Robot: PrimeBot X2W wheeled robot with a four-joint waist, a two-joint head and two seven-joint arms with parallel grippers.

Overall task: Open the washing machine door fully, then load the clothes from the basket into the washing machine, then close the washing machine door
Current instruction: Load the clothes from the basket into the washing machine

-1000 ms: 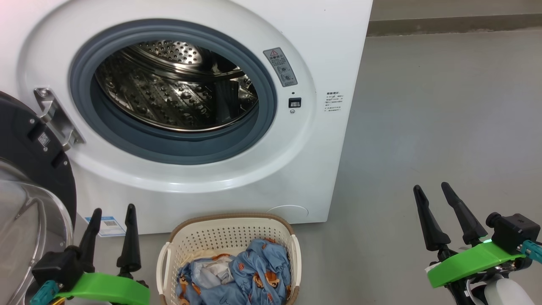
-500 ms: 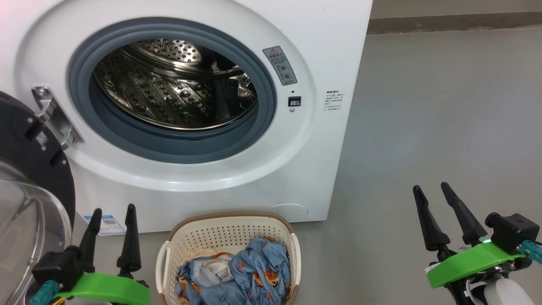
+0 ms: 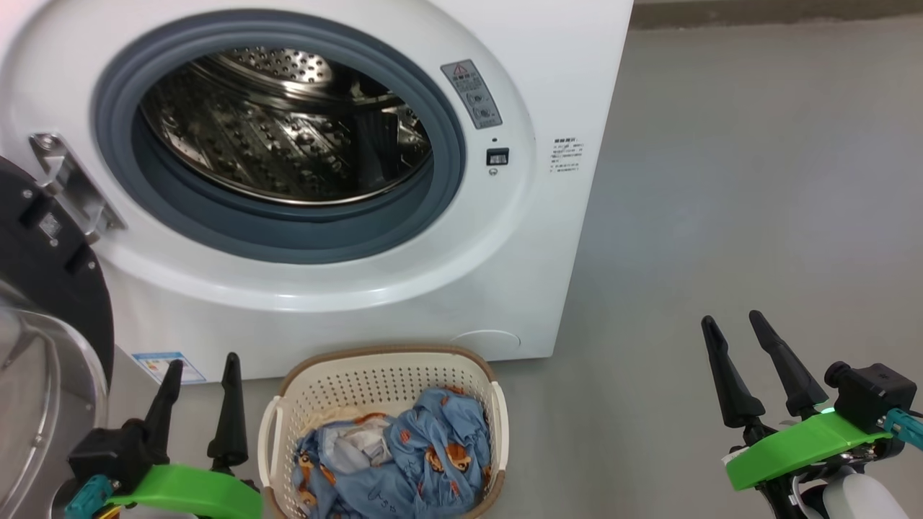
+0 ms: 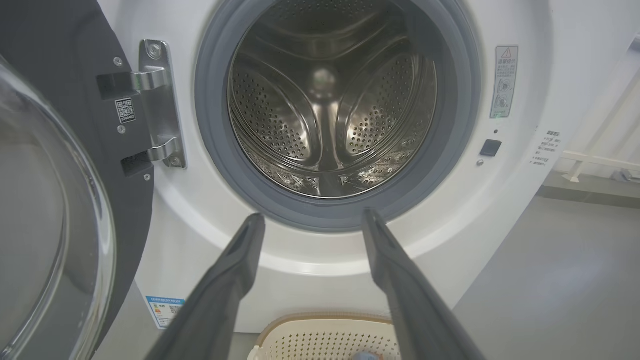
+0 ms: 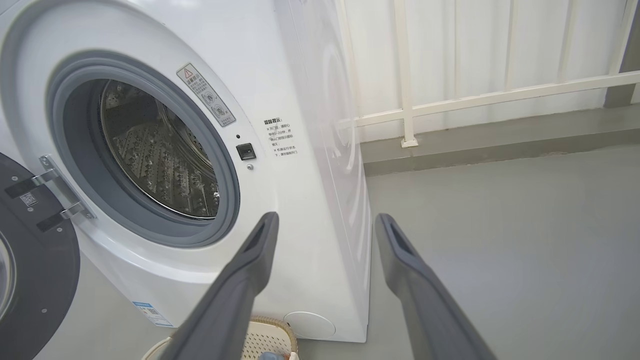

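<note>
A white railing [image 5: 404, 75] stands on a kerb [image 5: 500, 142] above the grey floor [image 5: 500, 225].

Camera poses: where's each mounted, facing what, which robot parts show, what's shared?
Head: on the head, forward and down at the washing machine and basket of clothes; left gripper, right gripper, both open.
Left wrist: on that wrist, along its fingers, straight into the drum.
Right wrist: on that wrist, along its fingers, at the machine's right front corner and floor.
Shared: all see the drum.

Drum opening [image 3: 281, 130] is unblocked. Washing machine door [image 3: 58, 288] stands open at left, near left claw [image 3: 203, 360]. Floor [image 3: 721, 180] at right is open.
</note>
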